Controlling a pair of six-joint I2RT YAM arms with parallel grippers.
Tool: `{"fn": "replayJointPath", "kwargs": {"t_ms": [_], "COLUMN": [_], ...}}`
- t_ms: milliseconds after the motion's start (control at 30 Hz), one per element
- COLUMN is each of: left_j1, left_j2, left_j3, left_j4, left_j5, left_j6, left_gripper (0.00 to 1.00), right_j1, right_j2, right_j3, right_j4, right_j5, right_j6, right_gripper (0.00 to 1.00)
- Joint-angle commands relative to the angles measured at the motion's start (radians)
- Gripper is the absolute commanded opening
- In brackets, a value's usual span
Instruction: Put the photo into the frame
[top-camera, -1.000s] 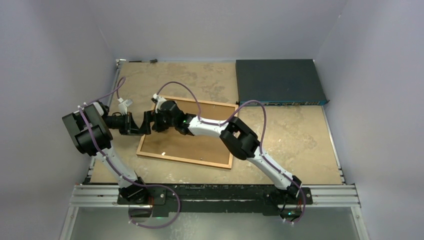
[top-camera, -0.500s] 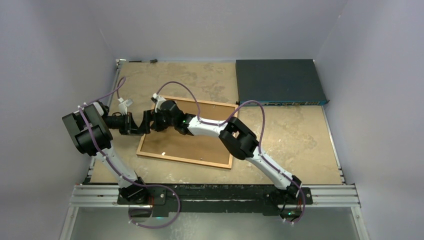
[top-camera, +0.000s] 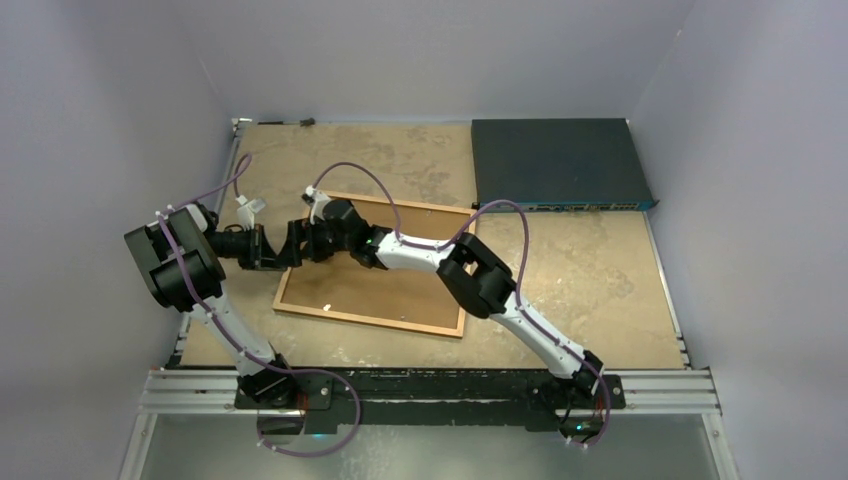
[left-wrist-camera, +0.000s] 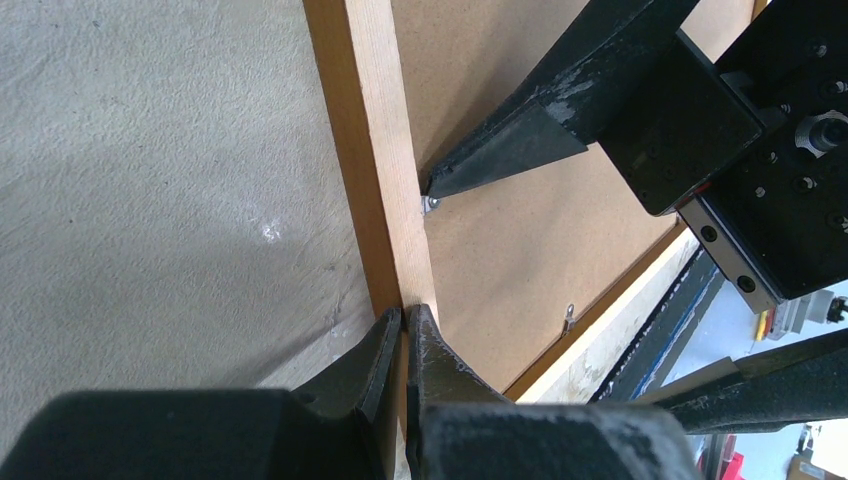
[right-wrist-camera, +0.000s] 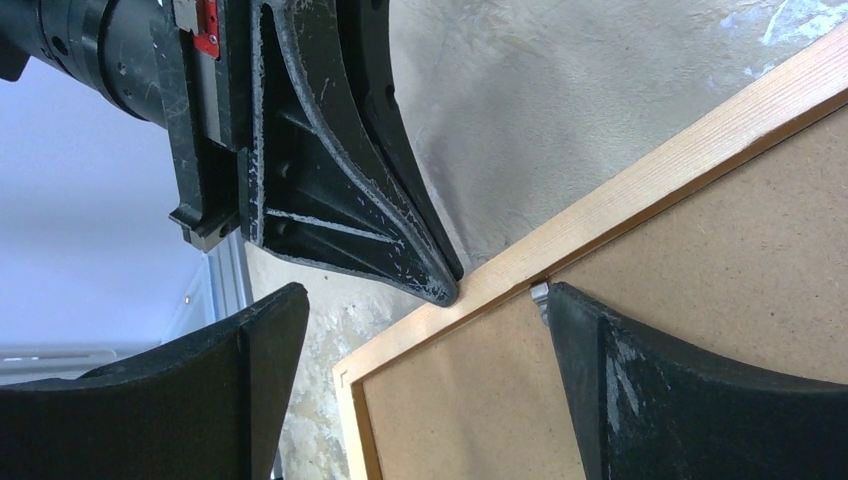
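The left gripper (left-wrist-camera: 405, 316) has its two fingers pressed together, and their tips rest on the wooden left rail of the frame (left-wrist-camera: 365, 130), not around it. Facing it from across that rail, the right gripper (right-wrist-camera: 425, 298) stands with its fingers spread wide. One finger (left-wrist-camera: 500, 140) has its tip down at the inner edge of the rail, touching a small metal tab (left-wrist-camera: 430, 205) that sits where the wood meets the brown backing board (left-wrist-camera: 500, 230). The other finger hangs over the mottled tan table (top-camera: 400, 160) just outside the frame. A second metal tab (left-wrist-camera: 567, 318) shows along the frame's near rail. In the top external view the frame lies flat, back side up, in the middle of the table and slightly skewed, with the backing board filling it. Both arms reach in to its left edge. A dark blue flat box (top-camera: 555, 162) sits at the far right corner, its near left corner almost touching the frame.
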Motion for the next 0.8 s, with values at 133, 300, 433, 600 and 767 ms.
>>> {"fn": "replayJointPath", "kwargs": {"t_ms": [133, 300, 433, 600, 767], "left_j1": [-0.014, -0.013, -0.015, -0.013, -0.014], "left_j2": [0.013, 0.011, 0.013, 0.016, 0.019], "left_j3": [-0.027, -0.023, -0.024, -0.024, -0.020], "left_j4": [0.027, 0.026, 0.025, 0.026, 0.026], "left_j5": [-0.051, -0.049, -0.049, -0.048, -0.047], "left_j6": [0.076, 0.075, 0.076, 0.073, 0.071], "left_gripper": [0.00, 0.00, 0.00, 0.00, 0.00], "right_j1": [-0.026, -0.027, -0.017, -0.006, -0.005], "right_j2": [-0.026, -0.012, 0.010, 0.034, 0.051], "right_j3": [-0.001, 0.018, 0.025, 0.053, 0.090], "right_j4": [-0.032, -0.020, -0.008, -0.001, 0.000], "right_j5": [-0.047, -0.042, -0.061, -0.107, -0.170], "right_j6": [-0.043, -0.041, -0.031, -0.029, -0.039], "right_gripper": [0.92, 0.92, 0.92, 0.92, 0.93]}}
